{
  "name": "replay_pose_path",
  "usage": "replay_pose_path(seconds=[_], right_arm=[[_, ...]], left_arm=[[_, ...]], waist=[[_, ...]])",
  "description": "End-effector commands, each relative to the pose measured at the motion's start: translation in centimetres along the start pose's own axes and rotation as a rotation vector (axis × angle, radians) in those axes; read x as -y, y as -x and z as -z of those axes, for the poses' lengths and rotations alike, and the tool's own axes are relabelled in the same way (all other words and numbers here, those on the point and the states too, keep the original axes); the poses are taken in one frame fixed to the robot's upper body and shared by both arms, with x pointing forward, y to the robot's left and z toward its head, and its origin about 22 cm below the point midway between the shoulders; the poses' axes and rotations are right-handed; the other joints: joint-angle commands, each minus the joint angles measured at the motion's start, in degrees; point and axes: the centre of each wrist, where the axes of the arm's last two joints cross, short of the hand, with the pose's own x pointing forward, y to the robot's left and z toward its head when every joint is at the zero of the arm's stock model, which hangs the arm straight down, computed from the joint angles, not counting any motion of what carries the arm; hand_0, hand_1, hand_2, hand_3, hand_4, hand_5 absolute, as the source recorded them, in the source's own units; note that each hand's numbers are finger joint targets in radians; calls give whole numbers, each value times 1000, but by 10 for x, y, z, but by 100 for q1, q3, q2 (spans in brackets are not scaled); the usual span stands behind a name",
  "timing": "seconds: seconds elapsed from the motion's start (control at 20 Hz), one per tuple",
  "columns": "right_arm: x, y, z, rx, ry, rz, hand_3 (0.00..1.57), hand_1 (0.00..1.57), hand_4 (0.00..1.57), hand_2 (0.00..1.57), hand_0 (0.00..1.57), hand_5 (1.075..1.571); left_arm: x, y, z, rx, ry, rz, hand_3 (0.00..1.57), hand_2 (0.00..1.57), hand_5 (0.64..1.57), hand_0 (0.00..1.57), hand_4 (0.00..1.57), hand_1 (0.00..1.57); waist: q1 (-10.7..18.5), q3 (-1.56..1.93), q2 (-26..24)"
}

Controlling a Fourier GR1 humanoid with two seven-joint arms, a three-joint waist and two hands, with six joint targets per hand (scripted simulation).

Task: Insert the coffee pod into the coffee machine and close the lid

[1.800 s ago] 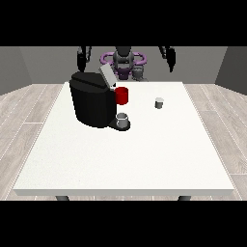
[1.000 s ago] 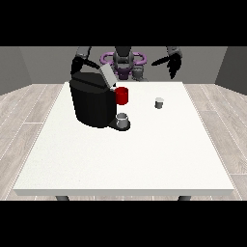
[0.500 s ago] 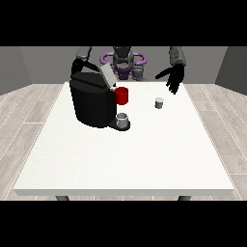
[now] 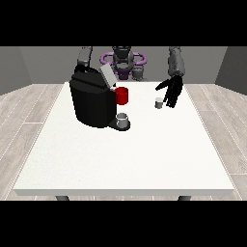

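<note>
A small grey coffee pod (image 4: 158, 102) stands upright on the white table (image 4: 125, 154), right of centre near the far edge. The black coffee machine (image 4: 92, 100) sits at the far left with its grey lid (image 4: 107, 75) tilted up and open. The hand at the view's right (image 4: 172, 90) hangs just right of the pod with its fingers spread straight, pointing down, not holding it. The other arm (image 4: 85, 57) goes down behind the machine at the view's left, and its hand is hidden.
A red part (image 4: 122, 95) shows on the machine's front, and a grey cup (image 4: 122, 119) stands on its drip base. The robot's torso (image 4: 123, 61) is behind the table's far edge.
The hand at the view's right came down from shoulder height and moved towards the pod, now beside it. The pod and machine have not moved.
</note>
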Motion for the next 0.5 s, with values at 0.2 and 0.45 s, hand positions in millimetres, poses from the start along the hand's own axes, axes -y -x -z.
replay_pose_path(seconds=[0.2,0.45], right_arm=[[7,24,3,-41,-16,-7,0,0,0,0,0,1571],[-2,11,14,-19,-21,-39,0,0,0,0,0,1571]], left_arm=[[25,3,14,11,-23,131,622,877,1571,760,0,760],[42,-11,31,83,-93,241,914,1107,1571,1071,448,1071]], waist=[[192,2,-126],[-2,0,137]])
